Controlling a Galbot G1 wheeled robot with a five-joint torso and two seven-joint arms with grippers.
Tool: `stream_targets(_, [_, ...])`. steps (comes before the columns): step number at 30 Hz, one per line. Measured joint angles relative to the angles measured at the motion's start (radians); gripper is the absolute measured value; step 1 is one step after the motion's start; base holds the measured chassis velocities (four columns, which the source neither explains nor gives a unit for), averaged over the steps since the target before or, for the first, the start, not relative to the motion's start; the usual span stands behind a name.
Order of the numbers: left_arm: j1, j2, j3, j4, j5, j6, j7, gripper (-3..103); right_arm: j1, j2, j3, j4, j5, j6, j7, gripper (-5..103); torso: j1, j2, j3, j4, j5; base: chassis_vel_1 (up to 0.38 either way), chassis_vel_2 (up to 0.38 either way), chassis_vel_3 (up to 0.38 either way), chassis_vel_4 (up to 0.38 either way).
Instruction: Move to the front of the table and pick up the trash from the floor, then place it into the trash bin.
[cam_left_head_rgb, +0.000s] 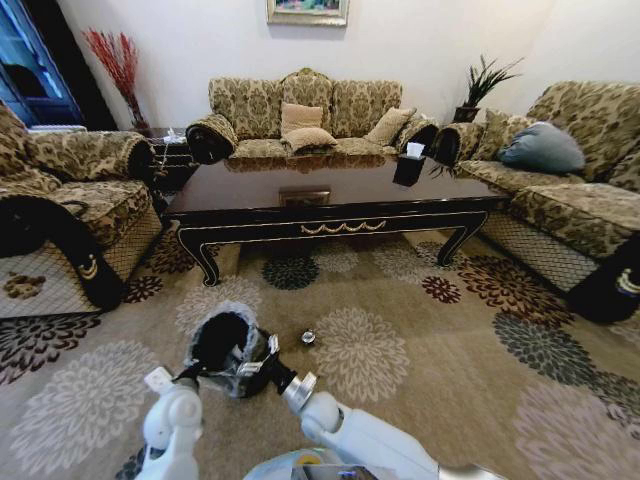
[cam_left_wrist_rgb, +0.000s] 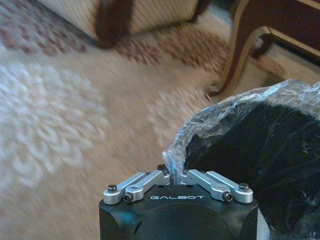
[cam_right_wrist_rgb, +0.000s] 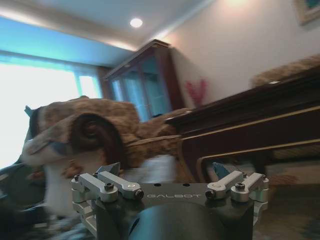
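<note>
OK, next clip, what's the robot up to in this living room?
The robot stands on the flowered carpet in front of the table. Its left gripper is pinched shut on the clear bag rim of the trash bin, which is held up off the carpet just before it. The right gripper is open and holds nothing, close beside the bin. A small bit of trash lies on the carpet nearby.

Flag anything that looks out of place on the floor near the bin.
A small roundish scrap lies loose on the carpet beside the trash bin, to its right. The left gripper pinches the bin's plastic liner.
</note>
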Motion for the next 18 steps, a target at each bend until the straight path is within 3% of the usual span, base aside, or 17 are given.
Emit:
stream_targets(5, [0.009, 0.075, -0.083, -0.001, -0.046, 0.013, -0.004, 3, 0.005, 0.014, 0.038, -0.009, 0.030, -0.090, 0.116, 100, 0.000, 0.000, 0.000, 0.0002, -0.0004, 0.000, 0.000, 0.000, 0.000])
stream_targets(10, [0.031, 0.154, -0.206, -0.001, -0.141, 0.029, -0.006, 3, 0.005, 0.071, 0.064, -0.114, 0.027, -0.259, 0.368, 100, 0.000, 0.000, 0.000, 0.0001, -0.0005, 0.000, 0.000, 0.000, 0.000])
stream_targets(11, [0.031, 0.154, -0.206, -0.001, -0.141, 0.029, -0.006, 3, 0.005, 0.071, 0.064, -0.114, 0.027, -0.259, 0.368, 100, 0.000, 0.000, 0.000, 0.0001, -0.0005, 0.000, 0.000, 0.000, 0.000])
stream_targets(13, [0.042, 0.179, -0.250, -0.001, -0.172, 0.032, -0.006, 3, 0.007, 0.100, 0.076, -0.176, 0.029, -0.316, 0.450, 100, 0.000, 0.000, 0.000, 0.0000, -0.0004, 0.000, 0.000, 0.000, 0.000])
stream_targets(18, [0.063, 0.212, -0.318, 0.001, -0.214, 0.033, -0.006, 3, 0.026, 0.180, 0.109, -0.350, 0.019, -0.321, 0.479, 100, 0.000, 0.000, 0.000, 0.0000, -0.0005, 0.000, 0.000, 0.000, 0.000])
